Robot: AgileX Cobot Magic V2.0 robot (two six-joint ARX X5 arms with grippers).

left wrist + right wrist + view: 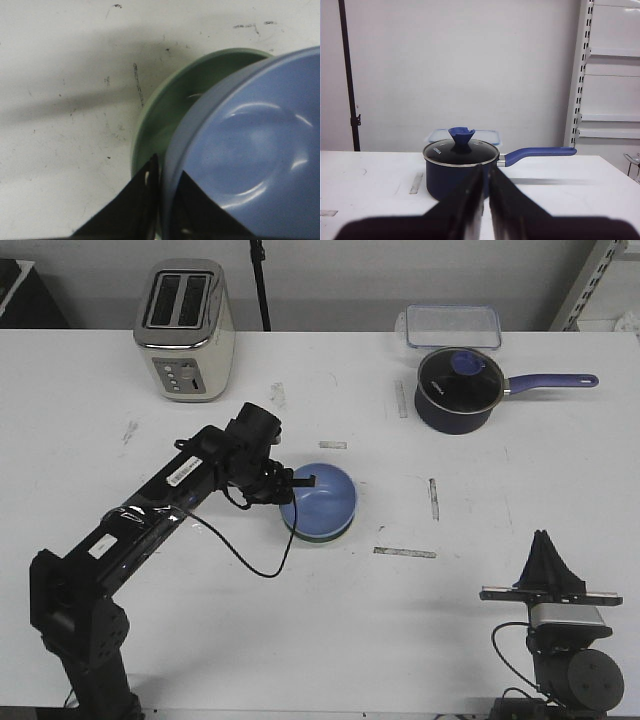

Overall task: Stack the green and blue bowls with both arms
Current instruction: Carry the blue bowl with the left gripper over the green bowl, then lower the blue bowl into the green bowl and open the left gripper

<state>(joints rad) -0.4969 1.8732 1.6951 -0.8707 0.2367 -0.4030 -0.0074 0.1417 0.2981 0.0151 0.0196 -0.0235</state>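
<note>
The blue bowl [320, 500] hangs just above the green bowl [316, 536] at the table's middle; only a thin green edge shows beneath it. In the left wrist view the blue bowl [250, 150] hangs partly over the green bowl [170, 110]. My left gripper [298, 483] is shut on the blue bowl's left rim, one finger inside and one outside [162, 182]. My right gripper [545, 552] rests shut and empty at the near right, far from the bowls; it also shows in the right wrist view [486, 175].
A navy saucepan [458, 390] with lid and long blue handle stands back right, a clear container [452, 326] behind it. A toaster [185, 330] stands back left. Tape strips mark the table [405, 552].
</note>
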